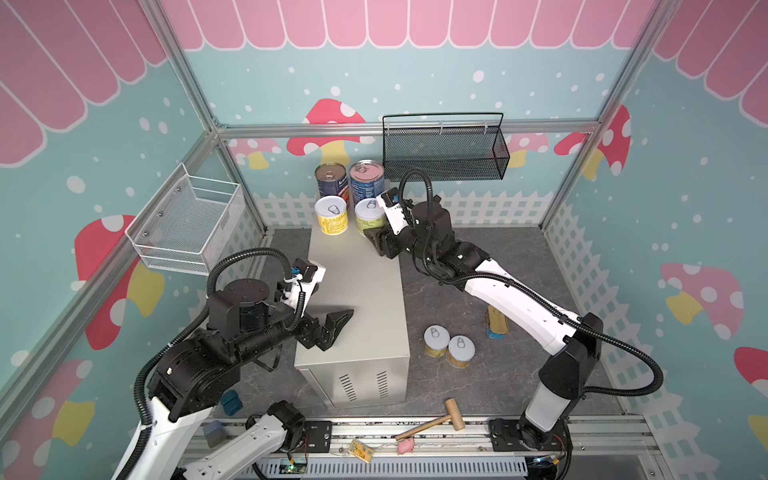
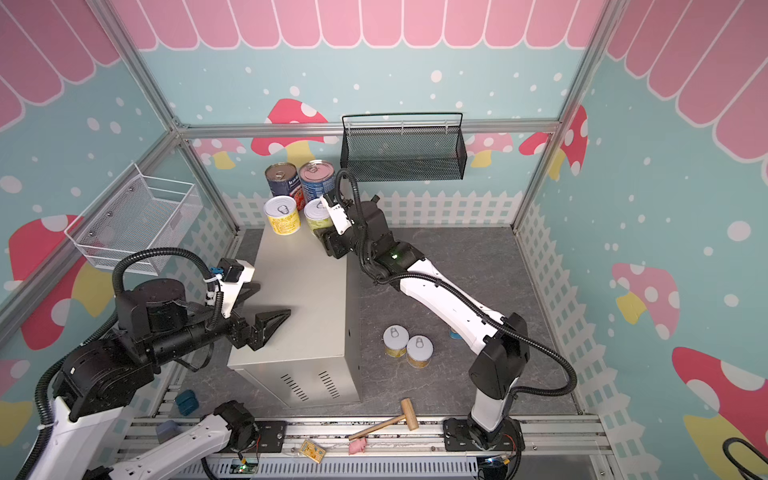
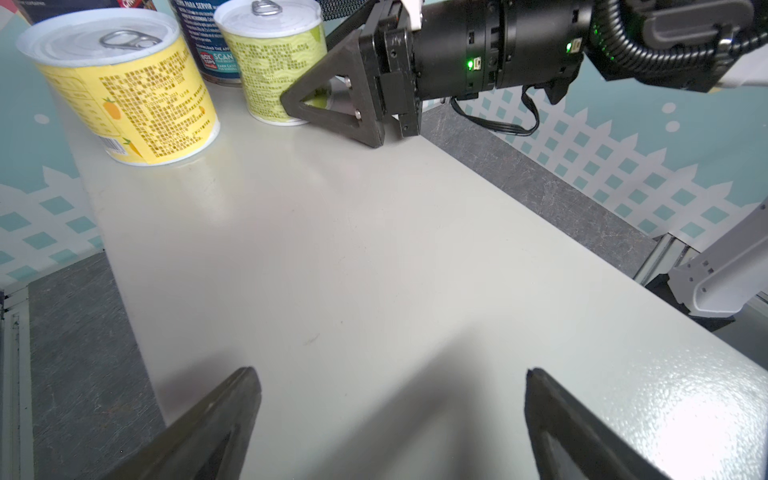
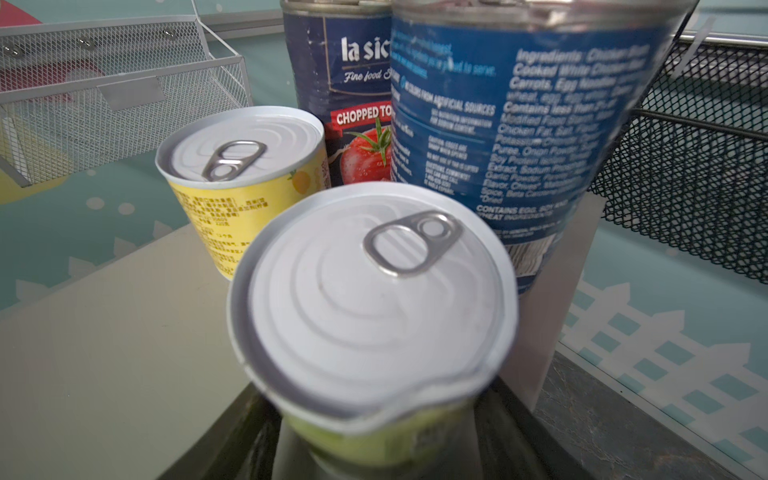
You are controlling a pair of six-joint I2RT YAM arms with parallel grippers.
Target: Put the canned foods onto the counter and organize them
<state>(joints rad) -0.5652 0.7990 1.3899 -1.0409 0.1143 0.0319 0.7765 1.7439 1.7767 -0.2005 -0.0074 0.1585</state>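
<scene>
The counter [image 1: 361,299], a beige metal box, carries two tall blue-label cans [image 1: 330,176] [image 1: 365,174] at its far end and a short yellow-label can [image 1: 331,214] in front of them. My right gripper [image 1: 370,232] is shut on a short green-label can [image 4: 374,299] that stands beside it in front of the tall cans, one finger [image 3: 332,108] against its side. My left gripper [image 3: 392,374] hangs open and holds nothing over the counter's near half [image 1: 338,322]. Two more short cans [image 1: 436,340] [image 1: 461,351] stand on the floor to the right. A gold tin [image 1: 498,324] is partly hidden behind the right arm.
A black mesh basket [image 1: 446,151] hangs on the back wall, close above the right arm. On the left wall hangs a white wire basket [image 1: 191,224]. A wooden mallet [image 1: 440,417], a pink toy [image 1: 405,446] and a small card [image 1: 360,451] lie by the front rail.
</scene>
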